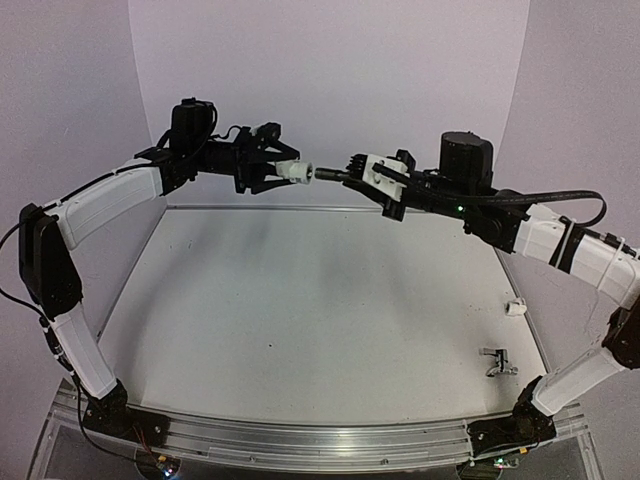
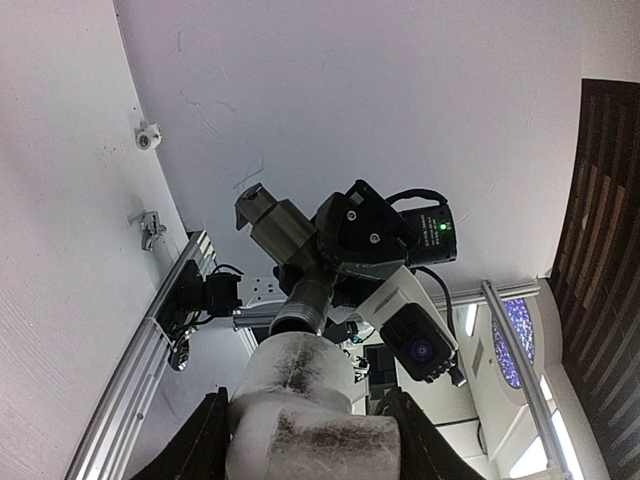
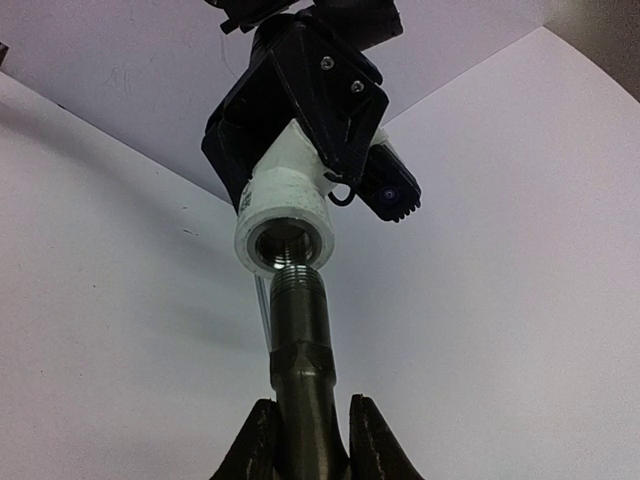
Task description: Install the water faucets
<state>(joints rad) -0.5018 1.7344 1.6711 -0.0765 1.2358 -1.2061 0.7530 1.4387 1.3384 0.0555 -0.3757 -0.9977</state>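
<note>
My left gripper [image 1: 272,170] is shut on a white plastic fitting [image 1: 294,172] and holds it high above the table's far side. My right gripper [image 1: 362,172] is shut on the dark grey-black faucet [image 1: 335,174], pointing its threaded end at the fitting. In the right wrist view the faucet [image 3: 302,350] has its threads right at the fitting's threaded mouth [image 3: 285,225]. In the left wrist view the fitting [image 2: 300,400] sits between my fingers with the faucet [image 2: 285,240] meeting it. The shiny silver faucet [image 1: 496,362] lies on the table at the right.
A second small white fitting [image 1: 516,308] lies near the table's right edge, above the silver faucet. Both also show in the left wrist view, the fitting [image 2: 148,137] and the silver faucet [image 2: 150,228]. An aluminium rail [image 1: 300,440] runs along the near edge.
</note>
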